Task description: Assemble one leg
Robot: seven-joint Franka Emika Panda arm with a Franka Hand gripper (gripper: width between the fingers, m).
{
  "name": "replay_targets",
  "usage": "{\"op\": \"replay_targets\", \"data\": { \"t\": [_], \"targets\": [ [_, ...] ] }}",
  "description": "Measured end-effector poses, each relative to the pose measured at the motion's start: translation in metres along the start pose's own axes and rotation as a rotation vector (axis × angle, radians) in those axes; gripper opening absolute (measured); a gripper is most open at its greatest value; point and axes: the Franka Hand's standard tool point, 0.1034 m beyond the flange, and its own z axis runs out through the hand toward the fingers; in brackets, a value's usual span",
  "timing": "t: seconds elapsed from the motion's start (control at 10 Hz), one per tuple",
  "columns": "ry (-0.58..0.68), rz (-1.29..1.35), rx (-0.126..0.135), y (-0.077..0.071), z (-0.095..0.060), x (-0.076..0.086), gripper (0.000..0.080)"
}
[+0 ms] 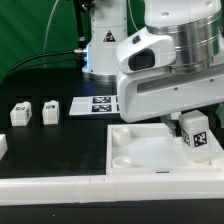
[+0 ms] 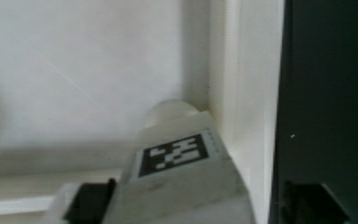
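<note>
My gripper is closing on a white leg with a square marker tag on its face. The leg is upright over the near right corner of the large white tray. In the wrist view the leg points down into the tray's corner beside the tray wall, with the dark fingers on both sides of it. Whether the leg's tip touches the tray floor I cannot tell. Two more legs lie on the black table at the exterior view's left.
The marker board lies behind the tray, partly hidden by my arm. A white block sits at the exterior view's left edge. The robot base stands at the back. A white rail runs along the front.
</note>
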Motion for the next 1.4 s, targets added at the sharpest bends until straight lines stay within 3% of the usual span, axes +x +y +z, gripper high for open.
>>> {"op": "replay_targets", "data": {
  "t": [0.1,0.2,0.5,1.4],
  "targets": [
    [0.0,0.001,0.0,0.0006,-0.0001,0.0001,0.0391],
    [0.0,0.001,0.0,0.0006,-0.0001,0.0001,0.0291],
    [0.001,0.062,0.002,0.0004,-0.0002,0.0003,0.0291],
    [0.014,0.996,0.014,-0.0029,0.0007,0.0023,0.0294]
  ]
}}
